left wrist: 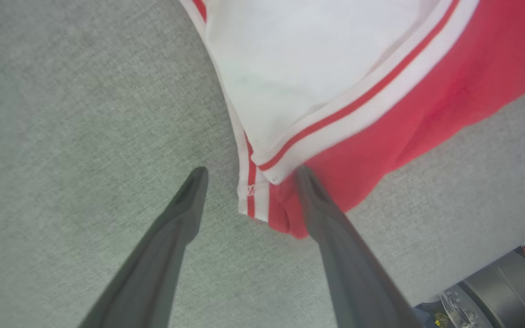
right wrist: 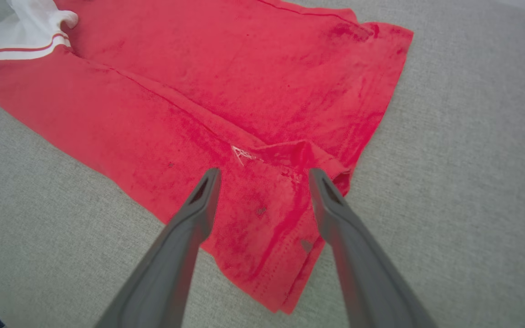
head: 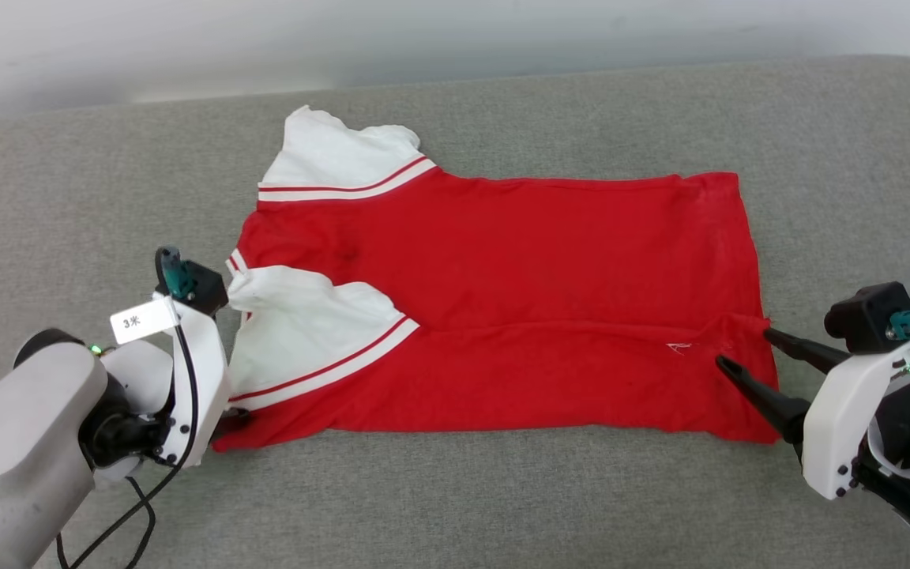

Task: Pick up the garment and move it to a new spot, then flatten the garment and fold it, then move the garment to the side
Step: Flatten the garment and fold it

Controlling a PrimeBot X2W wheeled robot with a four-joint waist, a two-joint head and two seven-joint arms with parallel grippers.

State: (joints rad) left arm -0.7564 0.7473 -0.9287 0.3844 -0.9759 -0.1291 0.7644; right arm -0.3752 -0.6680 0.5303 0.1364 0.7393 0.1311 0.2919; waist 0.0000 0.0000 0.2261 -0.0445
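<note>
While the shirt (head: 542, 261) is lying on a grey cushion (head: 502, 490), the left gripper (left wrist: 248, 172) is gaping wide. So is the right gripper (right wrist: 265, 172).

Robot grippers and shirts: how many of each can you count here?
Red fabric short-sleeved T-shirt with white sleeves: 1
Dark two-fingered grippers, jaws open: 2 (left gripper, right gripper)
Total: 3

A grey woven fabric surface (head: 581, 103) meets a pale wall (head: 265, 39) behind.
</note>
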